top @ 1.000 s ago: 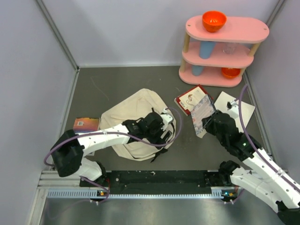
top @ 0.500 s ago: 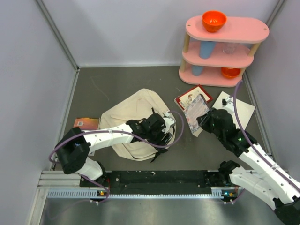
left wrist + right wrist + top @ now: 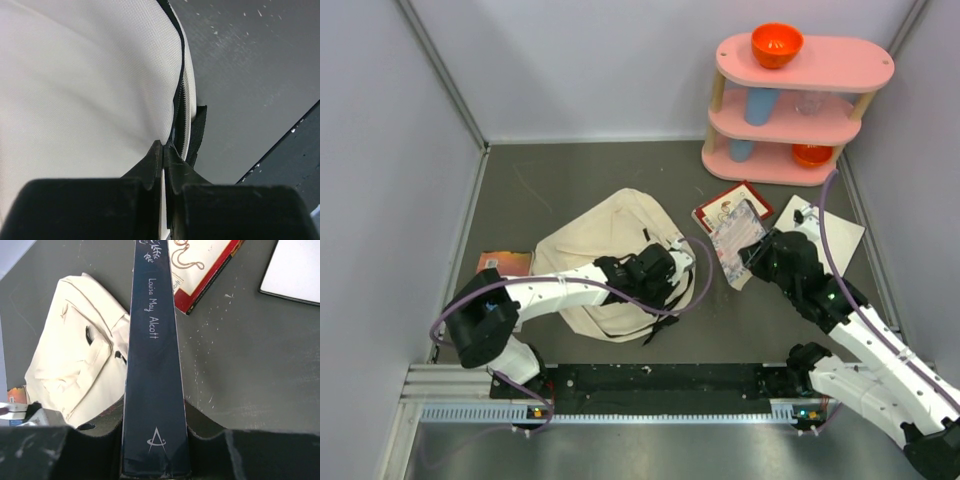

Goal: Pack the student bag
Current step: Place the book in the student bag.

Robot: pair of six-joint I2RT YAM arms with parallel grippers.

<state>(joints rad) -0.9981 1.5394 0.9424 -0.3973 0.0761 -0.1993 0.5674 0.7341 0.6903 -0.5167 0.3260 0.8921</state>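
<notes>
The student bag, a soft cream backpack, lies slumped on the grey table, left of centre. My left gripper rests at the bag's right edge. In the left wrist view the left gripper is shut, its tips pinching the black zipper trim of the bag. My right gripper is shut on a book and holds it tilted above the table, right of the bag. The right wrist view shows the book's navy spine clamped in the right gripper, with the bag beyond.
A red-bordered book and a white pad lie at the right. An orange book lies left of the bag. A pink shelf with bowls and cups stands at the back right. A black rail runs along the near edge.
My left gripper has closed on the bag's zipper trim. The right arm shifted the book slightly left and lower, then held still.
</notes>
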